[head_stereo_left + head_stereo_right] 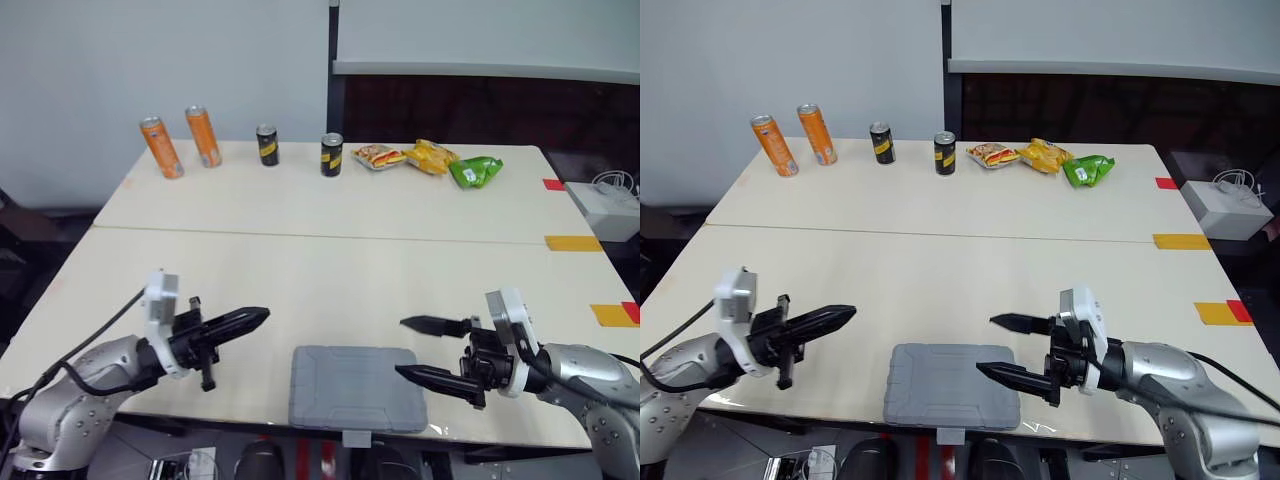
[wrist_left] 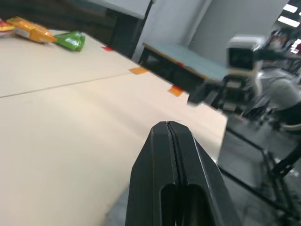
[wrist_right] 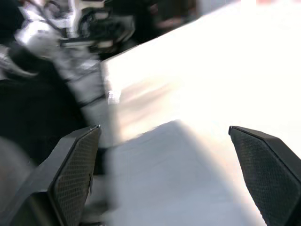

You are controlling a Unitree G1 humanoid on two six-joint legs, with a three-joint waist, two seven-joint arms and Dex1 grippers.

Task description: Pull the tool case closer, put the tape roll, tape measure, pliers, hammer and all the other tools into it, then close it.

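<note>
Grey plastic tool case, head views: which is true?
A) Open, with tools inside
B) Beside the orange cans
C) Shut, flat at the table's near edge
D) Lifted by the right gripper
C: the grey plastic tool case lies flat, lid shut, at the near edge of the pale table, between the left gripper, jaws shut, and the right gripper, jaws open.

Tool case (image 1: 357,388): grey plastic, rectangular, rounded corners, shallow ribbed lid; closed; lying flat at the near edge of the table (image 1: 300,270), its latch tab (image 1: 357,437) overhanging that edge

No legible text, labels or numbers
</note>
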